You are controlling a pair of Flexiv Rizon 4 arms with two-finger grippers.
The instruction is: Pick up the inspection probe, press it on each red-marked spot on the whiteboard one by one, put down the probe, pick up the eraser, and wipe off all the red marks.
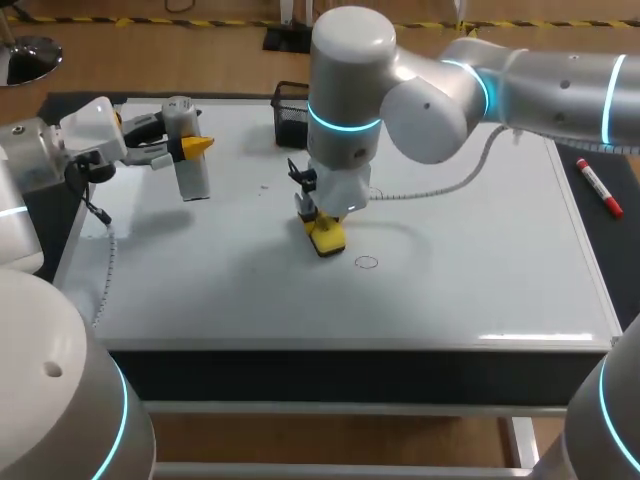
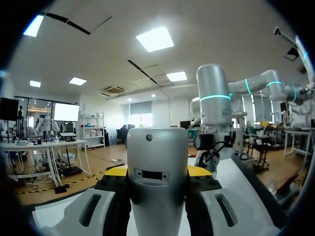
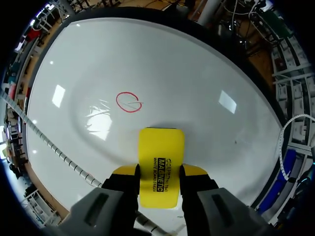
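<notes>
My right arm reaches in to the middle of the whiteboard (image 1: 480,260). Its gripper (image 1: 322,222) points down, shut on the yellow eraser (image 1: 327,238). In the right wrist view the eraser (image 3: 161,164) sits between the yellow fingertips of that gripper (image 3: 158,170), and a red circle mark (image 3: 129,102) lies just ahead of it. In the head view that mark (image 1: 367,262) is close to the eraser's front right. I cannot tell whether the eraser touches the board. At the far left my left gripper (image 1: 190,146) is shut on the grey probe (image 1: 190,160), held above the board. The left wrist view shows the probe (image 2: 157,182) upright in that gripper (image 2: 157,172).
A black mesh basket (image 1: 290,112) stands at the board's back edge, just behind my right arm. A red marker (image 1: 600,188) lies on the dark mat to the right of the board. A white cable (image 1: 440,185) trails from my right wrist across the board.
</notes>
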